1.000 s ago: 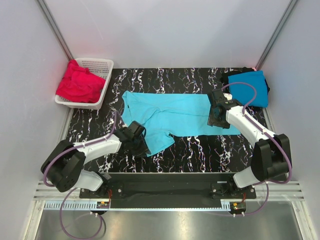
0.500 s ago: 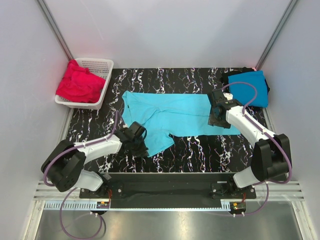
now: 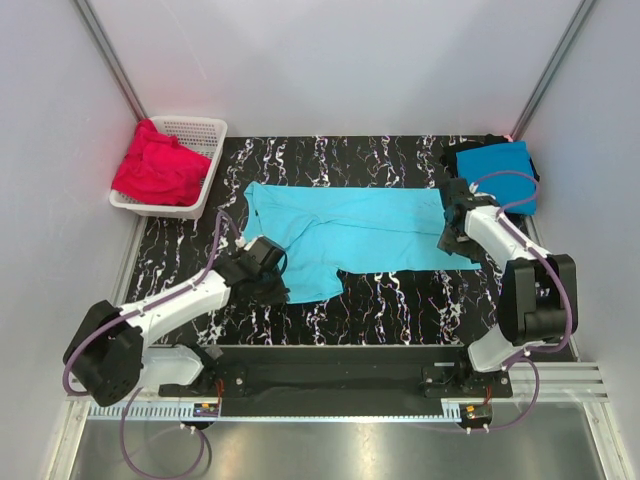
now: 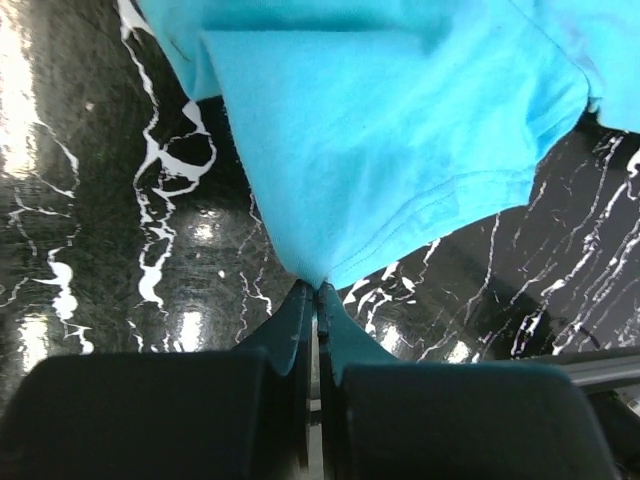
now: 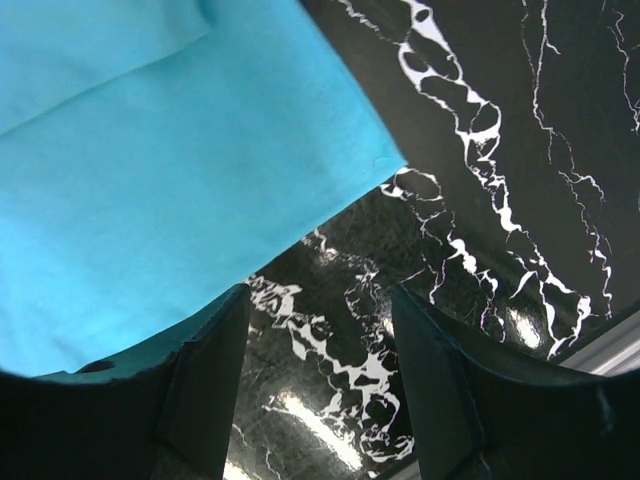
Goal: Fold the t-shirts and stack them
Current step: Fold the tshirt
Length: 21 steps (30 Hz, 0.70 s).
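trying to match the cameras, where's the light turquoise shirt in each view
Top external: light turquoise shirt spread centrally.
Left wrist: shirt fills the top, its hem pinched in the left pincer.
Right wrist: shirt upper left, beside the open right pincer.
Shared landmark: black marbled table.

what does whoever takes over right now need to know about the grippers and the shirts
Left gripper: shut on a sleeve edge of the turquoise shirt, near side.
Right gripper: open at that shirt's right hem corner, holding nothing.
Done: blue shirt folded, lying on the black shirt, far right corner.
Left: fold and stack the turquoise one, spread out mid-table; then the red shirts in the basket.
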Each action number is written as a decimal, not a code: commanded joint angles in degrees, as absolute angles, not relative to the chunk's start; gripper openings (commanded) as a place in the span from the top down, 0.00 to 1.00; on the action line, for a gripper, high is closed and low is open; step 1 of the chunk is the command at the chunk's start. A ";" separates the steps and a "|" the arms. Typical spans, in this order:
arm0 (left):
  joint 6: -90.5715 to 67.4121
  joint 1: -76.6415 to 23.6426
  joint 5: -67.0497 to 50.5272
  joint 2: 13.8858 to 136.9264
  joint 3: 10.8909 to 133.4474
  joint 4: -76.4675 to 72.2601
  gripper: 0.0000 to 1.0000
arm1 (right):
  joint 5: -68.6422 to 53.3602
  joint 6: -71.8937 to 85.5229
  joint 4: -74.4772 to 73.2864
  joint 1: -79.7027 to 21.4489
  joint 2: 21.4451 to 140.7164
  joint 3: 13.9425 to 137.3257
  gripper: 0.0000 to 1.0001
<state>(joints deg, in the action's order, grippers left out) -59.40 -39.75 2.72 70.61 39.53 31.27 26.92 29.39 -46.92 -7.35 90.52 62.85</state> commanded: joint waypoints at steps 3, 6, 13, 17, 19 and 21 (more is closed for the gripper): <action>-58.45 -39.90 7.11 69.35 40.96 34.01 1.00 | 24.70 31.29 -43.68 -3.96 89.30 60.21 0.34; -59.50 -39.90 9.74 68.47 41.22 36.03 1.00 | 24.00 32.69 -43.16 -3.25 89.03 59.07 0.34; -63.19 -39.90 16.61 63.91 41.48 42.61 1.00 | 22.59 34.80 -42.19 -1.50 90.17 57.57 0.36; -63.11 -39.20 18.54 61.53 41.84 44.91 1.00 | 21.62 35.07 -41.31 -0.35 91.58 57.48 0.36; -62.76 -39.02 18.81 61.00 42.10 45.70 1.00 | 21.27 34.72 -40.70 1.58 92.37 57.83 0.36; -62.58 -38.94 18.37 61.17 42.19 45.79 1.00 | 20.22 34.45 -40.52 2.19 92.90 58.18 0.36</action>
